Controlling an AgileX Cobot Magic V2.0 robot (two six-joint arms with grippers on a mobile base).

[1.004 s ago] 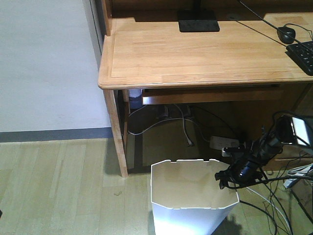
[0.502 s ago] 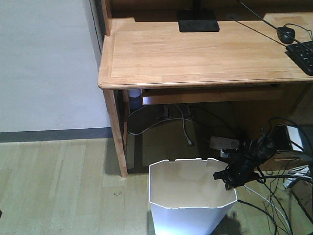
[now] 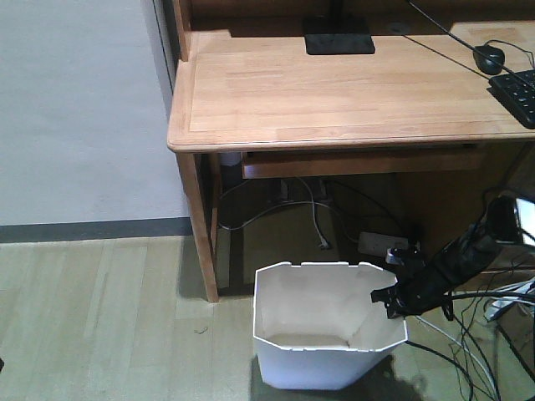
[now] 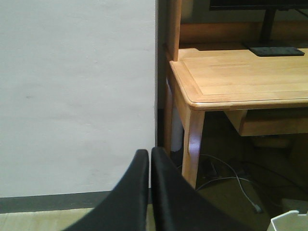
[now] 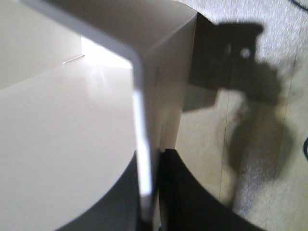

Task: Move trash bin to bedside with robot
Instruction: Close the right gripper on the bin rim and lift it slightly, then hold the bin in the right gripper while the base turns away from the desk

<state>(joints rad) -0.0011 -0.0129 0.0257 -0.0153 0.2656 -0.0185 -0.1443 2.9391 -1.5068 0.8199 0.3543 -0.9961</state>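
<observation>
The white trash bin (image 3: pixel 322 363) stands on the wood floor in front of the desk, its cream inside and inner floor showing. My right gripper (image 3: pixel 391 302) is shut on the bin's right rim. In the right wrist view the bin wall (image 5: pixel 72 120) runs between the two black fingers of the right gripper (image 5: pixel 151 156), one inside and one outside. My left gripper (image 4: pixel 149 153) is shut with nothing in it, held up facing the white wall; a corner of the bin (image 4: pixel 291 221) shows at the lower right. The bedside is out of view.
A light wooden desk (image 3: pixel 334 92) stands just behind the bin, its leg (image 3: pixel 199 225) to the left. A power strip (image 3: pixel 383 244) and loose cables (image 3: pixel 468 351) lie on the floor to the right. A keyboard (image 3: pixel 518 96) and mouse (image 3: pixel 490 57) sit on the desk.
The bin has shifted a little toward the desk and tipped, so its inner floor now shows. My right gripper has moved with it on the right rim.
</observation>
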